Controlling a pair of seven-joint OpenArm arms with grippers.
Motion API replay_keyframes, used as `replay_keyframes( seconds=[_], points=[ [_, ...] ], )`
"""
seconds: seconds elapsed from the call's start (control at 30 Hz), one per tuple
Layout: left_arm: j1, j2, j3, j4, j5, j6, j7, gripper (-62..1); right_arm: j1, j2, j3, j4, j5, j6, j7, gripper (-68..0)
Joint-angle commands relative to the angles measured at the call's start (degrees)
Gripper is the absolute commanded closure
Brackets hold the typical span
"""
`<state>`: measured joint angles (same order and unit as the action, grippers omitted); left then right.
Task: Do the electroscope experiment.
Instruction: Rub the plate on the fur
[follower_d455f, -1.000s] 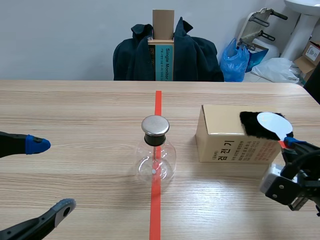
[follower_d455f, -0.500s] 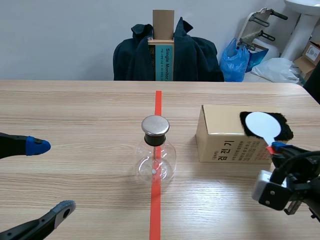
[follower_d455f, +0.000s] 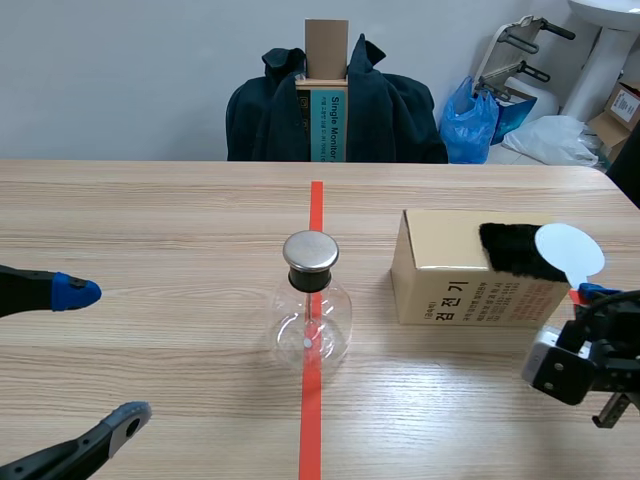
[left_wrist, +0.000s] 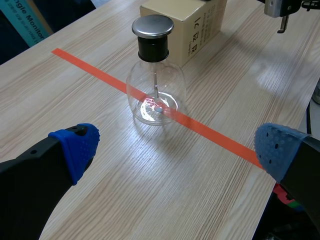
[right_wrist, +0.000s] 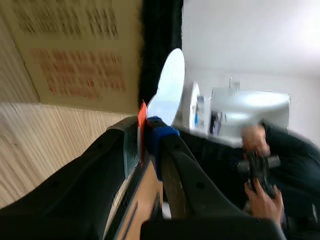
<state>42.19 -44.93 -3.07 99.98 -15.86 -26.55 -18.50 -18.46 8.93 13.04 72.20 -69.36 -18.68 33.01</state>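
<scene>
— Carries the white disc (follower_d455f: 568, 250) rightward since half a second ago: off the middle of the black fur (follower_d455f: 515, 250), out to its right end and partly past it. Draws the right gripper (follower_d455f: 588, 293) rightward along with it.

— And grips how?

— Clamps the fingers (right_wrist: 177, 170) on the disc's red handle (right_wrist: 142, 127), with the disc upright above them and just beside the fur in the right wrist view.

— Fur lying where?

— Draped over the top right edge of the cardboard box (follower_d455f: 450, 275), above the Korean print on its front.

— And the electroscope (follower_d455f: 312, 310)?

— Stands upright on the table (follower_d455f: 150, 220), astride the orange-red tape line, left of the box and apart from it. Shows a clear round glass body, a black neck, a flat metal cap and a thin rod inside. Sits well apart from both grippers.

— Left side?

— Holds as before: left gripper (follower_d455f: 100, 352) raised at the near left, fingers spread wide on nothing. Frames the electroscope ahead, between the two pads (left_wrist: 75, 145), in the left wrist view.

— Beyond the table?

— Dark jacket (follower_d455f: 400, 110) over a chair, tall box (follower_d455f: 327, 90) upright in front of it, blue bag (follower_d455f: 470, 120) off to the right.
</scene>
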Motion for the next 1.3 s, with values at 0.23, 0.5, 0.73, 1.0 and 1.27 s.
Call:
replay_keyframes(
  seconds=[0.23, 0.5, 0.73, 1.0, 1.27],
  points=[
    [-0.3, 0.3, 0.4, 0.4, -0.4, 0.3, -0.9, -62.3, 0.3, 0.4, -0.2, 0.3, -0.8, 0.1, -4.4, -0.8],
    [-0.3, 0.3, 0.4, 0.4, -0.4, 0.3, -1.6, -62.3, 0.1, -0.2, -0.3, 0.3, -0.8, 1.8, -1.3, -0.8],
    [-0.3, 0.3, 0.4, 0.4, -0.5, 0.3, -1.4, -62.3, 0.3, 0.0, -0.5, 0.3, -0.9, 2.2, 7.9, -0.8],
    [-0.3, 0.3, 0.4, 0.4, -0.5, 0.5, -1.6, -62.3, 0.4, 0.9, -0.3, 0.3, -0.9, 2.4, 4.9, -0.8],
    [-0.3, 0.3, 0.4, 0.4, -0.4, 2.0, -1.6, -62.3, 0.2, 0.8, -0.7, 0.3, -0.9, 2.5, -2.8, -0.8]
  ],
)
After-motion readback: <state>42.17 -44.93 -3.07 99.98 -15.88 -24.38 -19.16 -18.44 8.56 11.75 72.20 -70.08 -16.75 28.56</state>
